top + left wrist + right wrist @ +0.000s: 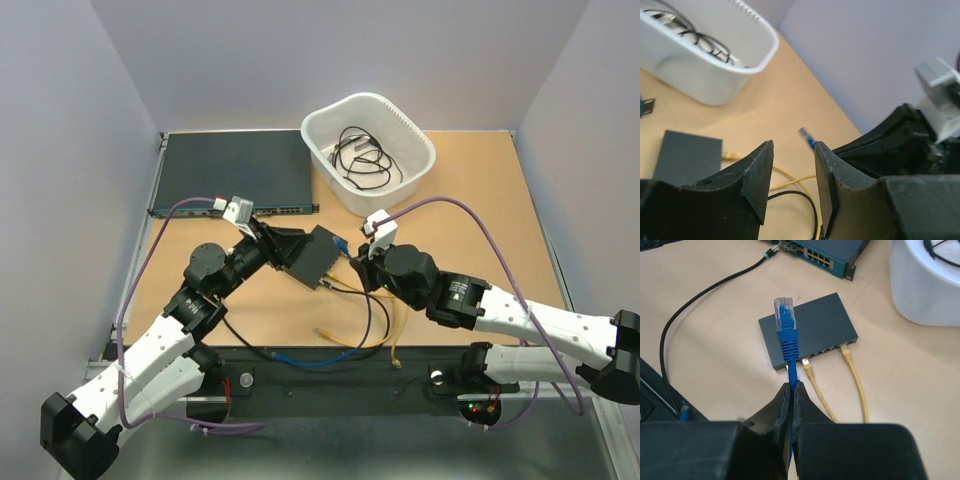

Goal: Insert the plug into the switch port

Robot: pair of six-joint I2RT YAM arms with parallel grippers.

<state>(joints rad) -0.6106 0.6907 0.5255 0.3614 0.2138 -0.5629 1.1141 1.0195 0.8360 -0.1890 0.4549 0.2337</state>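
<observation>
Broadly, the tan wooden worktop [480, 220] carries a wide dark rack unit [230, 170] at its far left. A white plastic tub [390, 197] of loose black leads sits just to the right of it. Both seem set back out of the working space.

Nearer the arms lies the small flat matte-black box [815, 327]. It is turned at a slant so that its row of sockets faces the right arm, which likely suits an approach from that side.

The left pincer [794, 145] stands about half open with nothing between its fingers, well above the box. It is too high to steady the box against a push, and does not touch it.

The right pincer [791, 387] is closed tight on the blue cable [790, 352] a little behind the ribbed boot. That leaves the end free to enter a socket.

Two yellow cables [812, 377] already sit in the row, so a free switch port [827, 350] between them seems the likely goal.

The clear-tipped plug [784, 307] hangs above the worktop near the box's socket edge, not in any socket. Its long axis runs straight on from the fingers. Its tip points away from the wrist and towards the box, roughly square to the socket row but seemingly raised above it.
</observation>
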